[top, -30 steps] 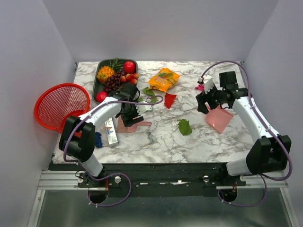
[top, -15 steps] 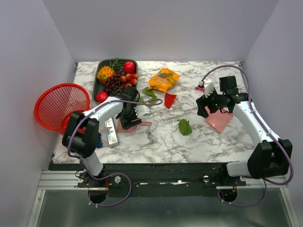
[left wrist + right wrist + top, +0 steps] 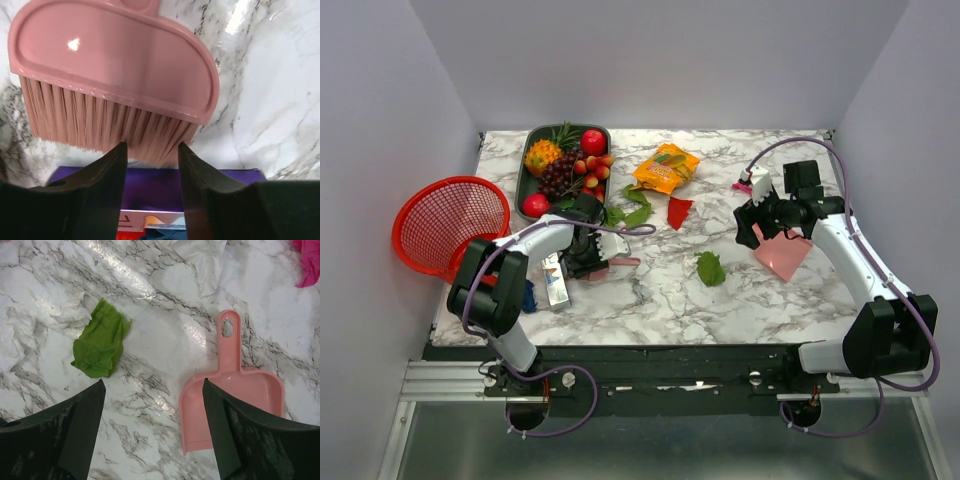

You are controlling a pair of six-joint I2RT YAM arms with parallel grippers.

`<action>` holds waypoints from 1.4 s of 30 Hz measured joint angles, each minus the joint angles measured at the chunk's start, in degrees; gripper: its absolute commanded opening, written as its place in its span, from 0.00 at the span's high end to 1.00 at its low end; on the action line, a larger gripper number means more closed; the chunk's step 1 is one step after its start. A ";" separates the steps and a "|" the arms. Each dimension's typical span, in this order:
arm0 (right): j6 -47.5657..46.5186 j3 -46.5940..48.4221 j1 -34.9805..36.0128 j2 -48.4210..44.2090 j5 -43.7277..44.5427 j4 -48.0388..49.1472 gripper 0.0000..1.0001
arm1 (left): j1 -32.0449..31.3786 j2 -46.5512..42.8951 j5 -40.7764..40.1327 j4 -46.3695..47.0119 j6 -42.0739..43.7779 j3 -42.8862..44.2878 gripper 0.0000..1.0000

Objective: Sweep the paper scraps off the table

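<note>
Marble-patterned and grey-veined, the table (image 3: 650, 300) carried everything, with plain pale walls around it. The left gripper (image 3: 151, 150) hung low over a pink brush (image 3: 115, 65) that lay flat on the marble. Its jaws stood part-way apart, clamped on nothing, and only the tips of the bristles showed in the gap between them. The right gripper (image 3: 154, 387) had its jaws spread wide and empty above the table. A pink dustpan (image 3: 235, 405) lay beneath, partly behind one finger (image 3: 235, 450), and I saw no contact with it.

The paper scraps were spread about. A green scrap (image 3: 710, 268) lay near the middle, a red scrap (image 3: 678, 211) lay beyond it, and a magenta scrap (image 3: 742, 185) lay just behind the right gripper. A blue scrap (image 3: 527, 296) sat by the left arm's base.

Only from above did I see the fruit tray (image 3: 533, 160), the orange snack bag (image 3: 665, 168) and the red basket (image 3: 450, 225) off the left edge. Only the left wrist view showed a purple box (image 3: 150, 185) right at the bristle tips. The right wrist view alone gave the dustpan's handle hole and the creases of the green scrap.
</note>
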 measured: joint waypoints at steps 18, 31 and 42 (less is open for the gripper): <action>0.09 -0.66 0.00 -0.57 -1.25 0.33 0.07 | 1.31 0.44 4.13 -3.69 -0.94 2.56 1.00; -6.71 8.72 2.03 0.79 -11.43 -2.19 0.07 | 2.12 -5.84 17.94 -22.05 -0.98 22.21 1.00; -20.33 9.62 11.80 0.42 -15.04 -4.44 0.05 | 2.01 -1.42 24.00 -26.58 -3.23 32.92 1.00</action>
